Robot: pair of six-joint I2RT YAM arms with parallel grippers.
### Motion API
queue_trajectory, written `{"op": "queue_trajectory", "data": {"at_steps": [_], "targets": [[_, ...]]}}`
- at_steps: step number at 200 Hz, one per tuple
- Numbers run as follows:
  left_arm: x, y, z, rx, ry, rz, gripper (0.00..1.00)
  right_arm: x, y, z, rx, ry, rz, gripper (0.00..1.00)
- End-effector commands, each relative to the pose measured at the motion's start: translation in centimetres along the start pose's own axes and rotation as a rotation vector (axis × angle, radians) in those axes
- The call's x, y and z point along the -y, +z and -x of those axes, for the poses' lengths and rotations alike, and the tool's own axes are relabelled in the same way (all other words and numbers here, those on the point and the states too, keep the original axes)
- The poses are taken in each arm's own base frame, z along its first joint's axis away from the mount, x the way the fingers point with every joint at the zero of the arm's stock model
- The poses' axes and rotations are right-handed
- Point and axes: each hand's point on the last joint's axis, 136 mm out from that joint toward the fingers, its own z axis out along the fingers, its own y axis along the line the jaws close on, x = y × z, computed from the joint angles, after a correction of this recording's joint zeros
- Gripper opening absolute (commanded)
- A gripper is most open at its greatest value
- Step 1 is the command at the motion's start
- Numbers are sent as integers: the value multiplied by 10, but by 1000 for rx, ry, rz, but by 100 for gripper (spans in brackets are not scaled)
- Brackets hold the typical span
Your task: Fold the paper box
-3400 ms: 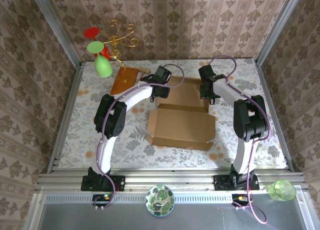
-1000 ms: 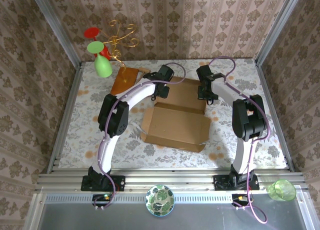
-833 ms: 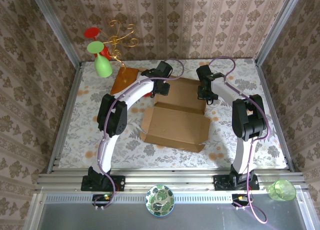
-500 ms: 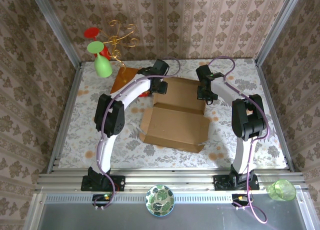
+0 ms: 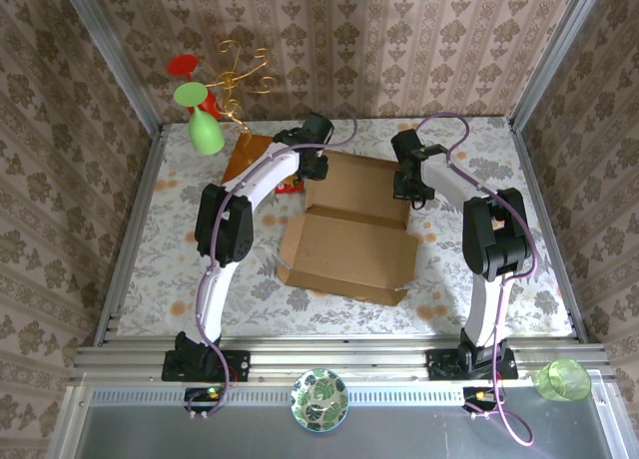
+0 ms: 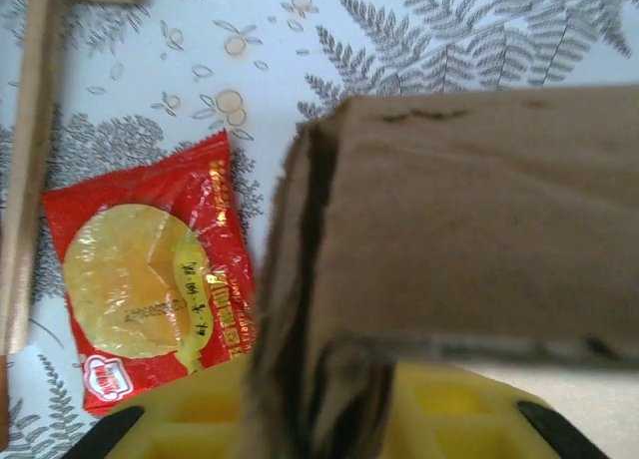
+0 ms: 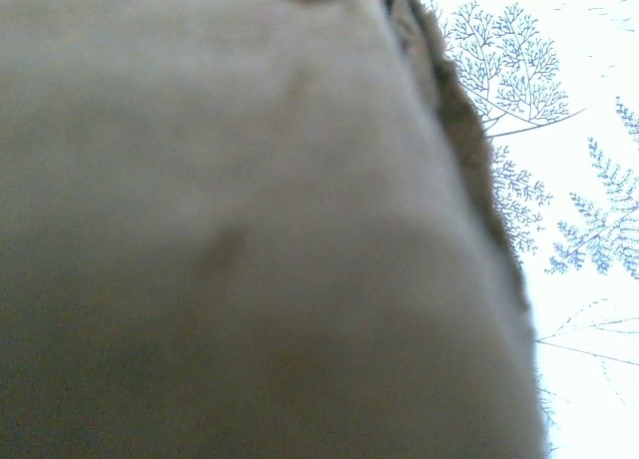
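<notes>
The paper box (image 5: 349, 244) lies open in the middle of the table, a plain brown cardboard mailer with its far panel tilted up. My left gripper (image 5: 312, 170) is at the box's far left corner. In the left wrist view the corrugated edge of a flap (image 6: 479, 210) runs down between the yellow fingers (image 6: 449, 419), and the left gripper (image 6: 319, 399) is closing on it. My right gripper (image 5: 410, 192) sits at the far panel's right edge. Blurred cardboard (image 7: 250, 229) lies right up against the right wrist camera and hides the fingers.
A red snack packet (image 6: 150, 279) lies on the table just left of the box's far left corner. An orange-brown wooden board (image 5: 247, 158) lies beyond it, a wooden mallet close by. A gold stand (image 5: 240, 80) with a green glass (image 5: 205, 130) stands at the far left.
My left gripper has shifted a little at the box's far left corner and is closing on the flap. The box and the right arm have barely moved.
</notes>
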Motion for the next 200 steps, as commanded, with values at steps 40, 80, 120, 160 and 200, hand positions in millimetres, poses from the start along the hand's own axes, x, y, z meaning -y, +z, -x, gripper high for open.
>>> {"op": "queue_trajectory", "data": {"at_steps": [40,80,120,160,200], "targets": [[3,6,-14,-35,71,62,26,-2,8,-10,-58,2,-15,0],[-4,5,-14,-20,122,136,0,-1,7,-9,-56,5,-26,0],[-7,9,-20,-33,157,205,0,2,6,-10,-60,19,-43,0],[4,2,-13,-14,146,154,12,1,6,-10,-62,23,-42,0],[17,-21,-6,-6,103,54,47,1,5,-10,-63,23,-40,0]]}}
